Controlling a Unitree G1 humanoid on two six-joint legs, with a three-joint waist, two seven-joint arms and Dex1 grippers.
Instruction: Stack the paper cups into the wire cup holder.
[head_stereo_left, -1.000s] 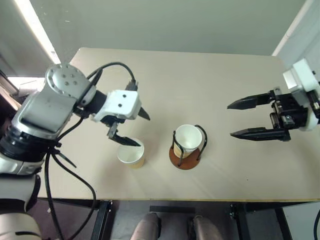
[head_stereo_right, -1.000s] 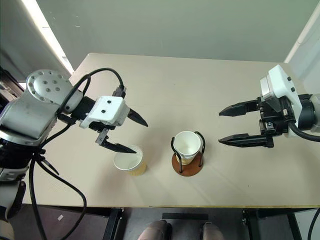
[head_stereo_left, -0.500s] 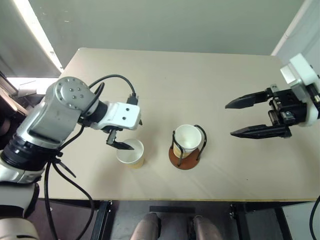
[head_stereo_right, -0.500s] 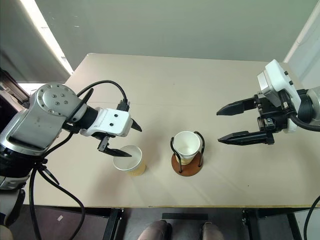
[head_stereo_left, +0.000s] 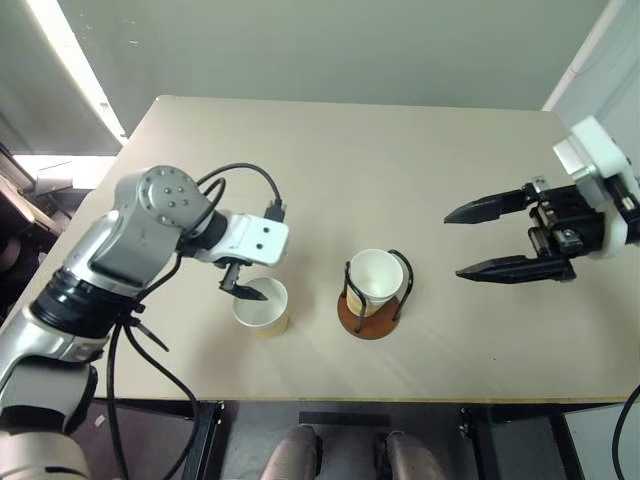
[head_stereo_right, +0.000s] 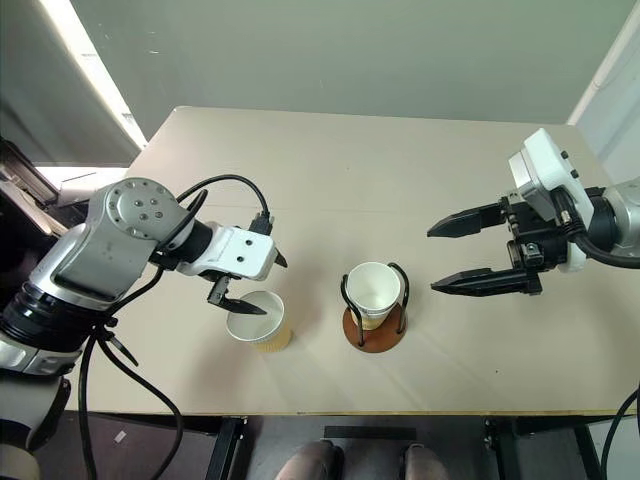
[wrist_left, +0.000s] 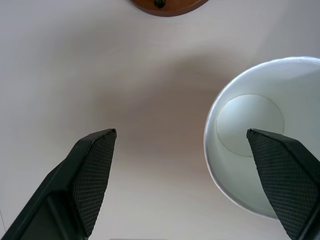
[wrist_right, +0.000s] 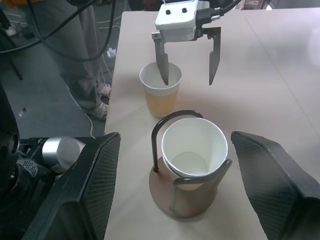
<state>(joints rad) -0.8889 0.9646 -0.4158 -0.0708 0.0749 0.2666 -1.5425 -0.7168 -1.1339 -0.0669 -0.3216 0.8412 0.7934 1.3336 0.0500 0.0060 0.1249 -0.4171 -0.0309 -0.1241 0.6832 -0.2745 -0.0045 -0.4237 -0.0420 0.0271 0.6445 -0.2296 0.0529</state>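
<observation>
Two paper cups are in view on the counter (head_stereo_left: 420, 170). Largest of the task items, the wire cup holder (head_stereo_left: 373, 293) stands near the counter's front edge; one cup (head_stereo_left: 376, 276) sits upright between its black wire loops, white interior empty. At the holder's 9 o'clock, just beside it, the loose cup (head_stereo_left: 262, 306) stands upright on the bare counter, also empty.

The left pincer (wrist_right: 187, 65) is spread wide and straddles that cup's rim: one finger (wrist_right: 164, 67) hangs inside the mouth, the other outside on the far side. Nothing is gripped yet.

The right pincer (head_stereo_left: 490, 240) hovers well apart at the holder's 3 o'clock, its black fingers parted and empty.

Handling judgement: the cup looks very light, thin-walled and easily crushed or tipped. Taking the wall just below the rolled rim, its stiffest part, with light pressure seems advisable.
</observation>
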